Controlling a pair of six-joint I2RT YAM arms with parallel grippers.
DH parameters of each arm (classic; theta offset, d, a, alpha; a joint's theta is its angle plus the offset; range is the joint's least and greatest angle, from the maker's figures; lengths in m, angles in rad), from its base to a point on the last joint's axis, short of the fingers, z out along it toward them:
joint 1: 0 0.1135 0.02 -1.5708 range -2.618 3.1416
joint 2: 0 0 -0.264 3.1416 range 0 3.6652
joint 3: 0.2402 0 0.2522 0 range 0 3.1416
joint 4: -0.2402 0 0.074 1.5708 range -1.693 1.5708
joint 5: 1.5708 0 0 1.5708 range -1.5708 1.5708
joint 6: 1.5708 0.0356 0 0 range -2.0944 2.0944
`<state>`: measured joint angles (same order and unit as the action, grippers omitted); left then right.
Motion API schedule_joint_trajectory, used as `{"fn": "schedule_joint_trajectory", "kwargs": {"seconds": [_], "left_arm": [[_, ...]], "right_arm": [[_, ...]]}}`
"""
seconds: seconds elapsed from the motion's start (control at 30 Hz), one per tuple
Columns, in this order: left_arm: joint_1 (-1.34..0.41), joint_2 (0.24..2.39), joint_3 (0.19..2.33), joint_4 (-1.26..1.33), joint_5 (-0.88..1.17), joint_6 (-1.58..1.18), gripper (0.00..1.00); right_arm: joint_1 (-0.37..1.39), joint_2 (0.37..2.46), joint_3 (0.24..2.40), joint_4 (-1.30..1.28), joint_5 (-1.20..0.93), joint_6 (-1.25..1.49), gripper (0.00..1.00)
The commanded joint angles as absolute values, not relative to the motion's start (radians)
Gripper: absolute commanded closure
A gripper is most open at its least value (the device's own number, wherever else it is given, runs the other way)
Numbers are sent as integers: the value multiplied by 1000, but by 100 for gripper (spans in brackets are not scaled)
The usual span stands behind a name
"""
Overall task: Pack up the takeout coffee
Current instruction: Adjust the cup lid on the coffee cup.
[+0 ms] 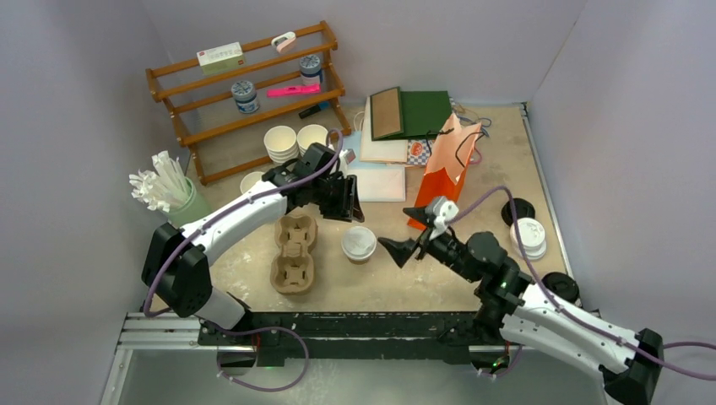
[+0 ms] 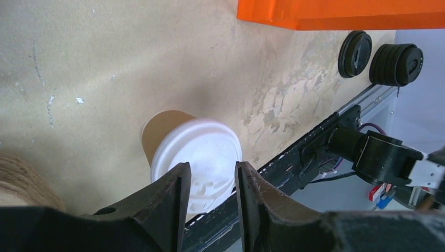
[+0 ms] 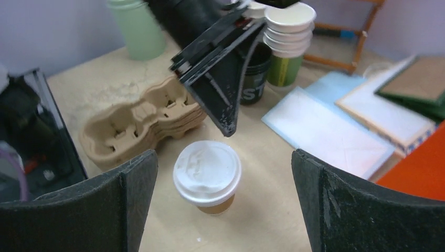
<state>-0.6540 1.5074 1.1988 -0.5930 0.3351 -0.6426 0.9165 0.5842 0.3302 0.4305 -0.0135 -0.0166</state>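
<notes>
One takeout coffee [image 1: 359, 243], a small kraft-paper cup with a white lid on, stands upright on the table to the right of the cardboard cup carrier. My left gripper [image 1: 344, 202] hangs just behind the cup, above it and apart from it. In the left wrist view the left gripper [image 2: 212, 167] is partly open with nothing between its fingers, and the lidded cup [image 2: 197, 157] shows beyond them. My right gripper [image 1: 402, 251] stands wide open just right of the cup, pointing at it. In the right wrist view the cup [image 3: 207, 170] sits ahead of the open right gripper [image 3: 224, 157], untouched.
A stack of moulded cardboard cup carriers [image 1: 294, 253] lies left of the cup. An orange paper bag [image 1: 447, 164] stands behind the right gripper. White lids [image 1: 529, 236] and black lids [image 1: 561, 287] sit at the right. Stacked white cups [image 1: 287, 142], a green cup [image 1: 181, 207] and a wooden shelf [image 1: 253, 93] are at the back left.
</notes>
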Motion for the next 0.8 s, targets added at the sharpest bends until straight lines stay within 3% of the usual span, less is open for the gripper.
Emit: {"fn": "schedule_joint_trajectory", "kwargs": {"seconds": [0.0, 0.23, 0.37, 0.4, 0.53, 0.77], "left_arm": [[-640, 1514, 1231, -580, 325, -600, 60], [-624, 1501, 1221, -592, 329, -566, 54], [-605, 1473, 1188, -585, 344, -552, 52], [-602, 1469, 1175, -577, 351, -551, 51], [-590, 1468, 1134, -536, 384, -556, 51], [-581, 1483, 1085, -478, 443, -556, 51]], "right_arm": [[921, 701, 579, -106, 204, 350, 1], [915, 1073, 1000, -640, 182, 720, 1], [907, 1081, 1062, -634, 88, 816, 1], [900, 1091, 1082, -676, 120, 856, 3], [853, 1162, 1141, -768, 79, 1027, 30], [854, 1193, 983, -565, 28, 1305, 37]]}}
